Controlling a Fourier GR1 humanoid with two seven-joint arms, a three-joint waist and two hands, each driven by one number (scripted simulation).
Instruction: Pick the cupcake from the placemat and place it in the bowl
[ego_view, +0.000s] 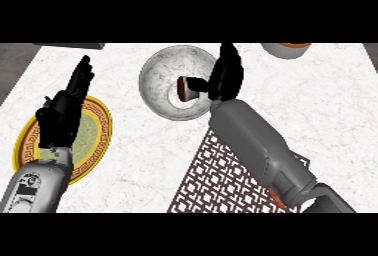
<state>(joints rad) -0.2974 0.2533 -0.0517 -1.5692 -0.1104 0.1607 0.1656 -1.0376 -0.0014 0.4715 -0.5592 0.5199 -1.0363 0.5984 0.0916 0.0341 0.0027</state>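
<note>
The brown cupcake (184, 90) lies tilted on its side in the middle of the grey marbled bowl (156, 75) at the counter's back centre. My right hand (226, 75) hovers over the bowl's right rim with its fingers straight and pointing away from me. Its thumb reaches left and touches the cupcake's top. The brown lattice placemat (221, 182) lies nearer to me, partly hidden under my right forearm, with a bit of something orange-red showing on it. My left hand (65, 102) rests open at the left, fingers up.
A yellow-rimmed patterned plate (100, 132) lies under my left hand and forearm. A grey cup with an orange inside (288, 49) stands at the back right edge. A dark object (70, 46) shows at the back left.
</note>
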